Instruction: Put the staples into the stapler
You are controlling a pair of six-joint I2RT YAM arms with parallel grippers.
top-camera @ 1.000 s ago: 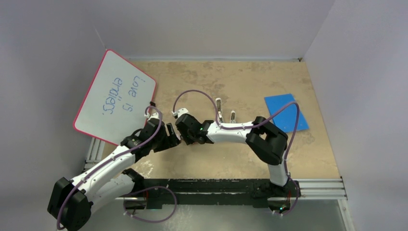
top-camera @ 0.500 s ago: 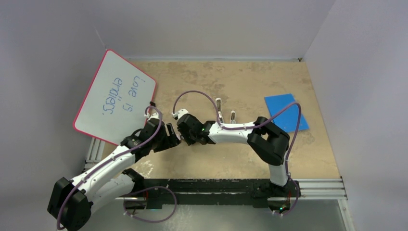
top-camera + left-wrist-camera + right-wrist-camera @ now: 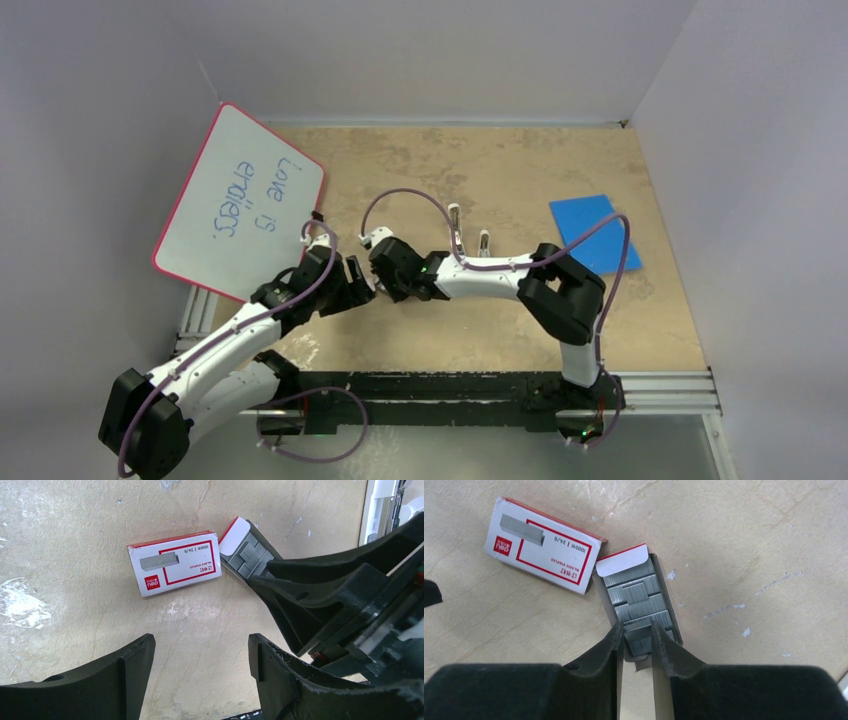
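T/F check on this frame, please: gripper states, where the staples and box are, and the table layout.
1. The right gripper is pinching a strip of staples in the open tray. True.
2. The left gripper is holding the staple box. False: its jaws are open and empty, hovering near the box.
3. The staple box stands on end inside the tray. False: it lies flat on the table, at the tray's flap end.
4. The blue sheet lies on the right side and the whiteboard on the left. True.
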